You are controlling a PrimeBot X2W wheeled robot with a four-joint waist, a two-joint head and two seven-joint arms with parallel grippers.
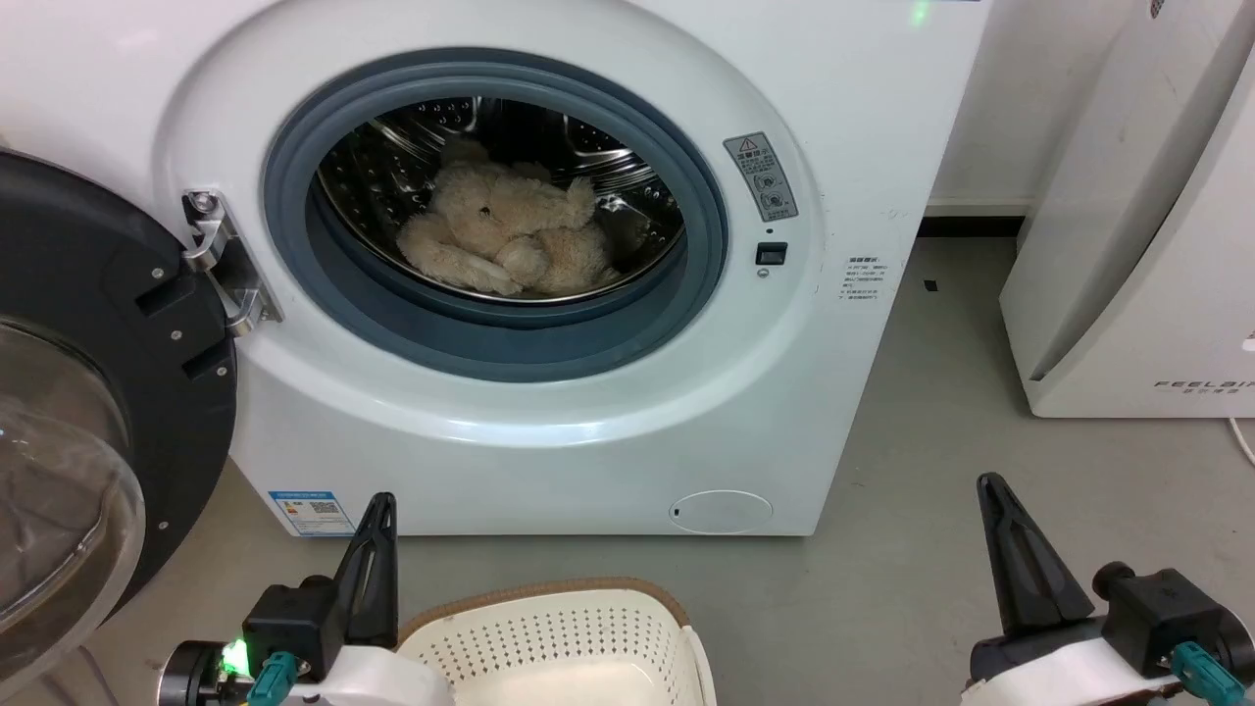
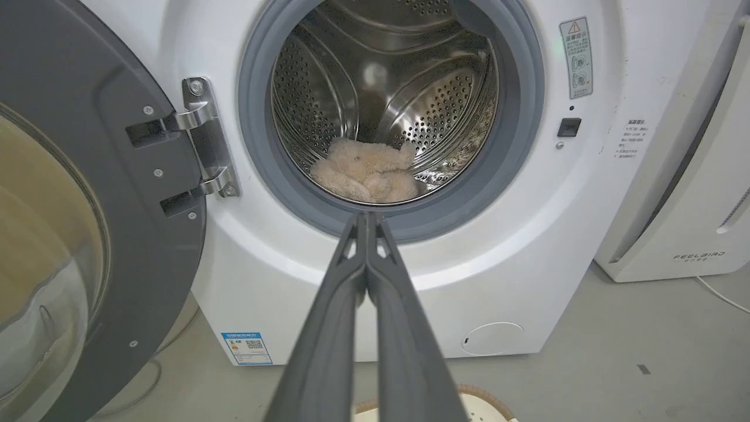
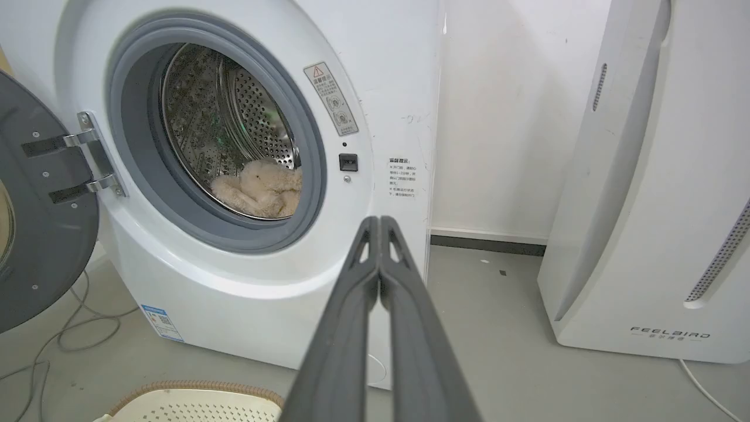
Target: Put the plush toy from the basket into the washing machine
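Observation:
The cream-beige plush toy (image 1: pixel 510 240) lies inside the steel drum of the washing machine (image 1: pixel 833 108), behind the grey-blue seal; it also shows in the drum as the plush toy (image 2: pixel 366 173) and the plush toy (image 3: pixel 261 189). The black-framed glass door (image 1: pixel 88 392) hangs wide open at the left. The cream-white basket (image 1: pixel 559 637) with a brown rim stands on the floor before the machine, holding nothing. My left gripper (image 1: pixel 382 502) is shut beside the basket's left edge, holding nothing. My right gripper (image 1: pixel 988 482) is shut over the floor at the right, also holding nothing.
A plain white slanted-front appliance lettered FEELBIRD (image 1: pixel 1137 226) stands right of the washing machine, a strip of grey floor (image 1: pixel 941 471) between them. A thin cable (image 3: pixel 70 334) lies on the floor under the open door. A white wall (image 3: pixel 498 117) closes the back.

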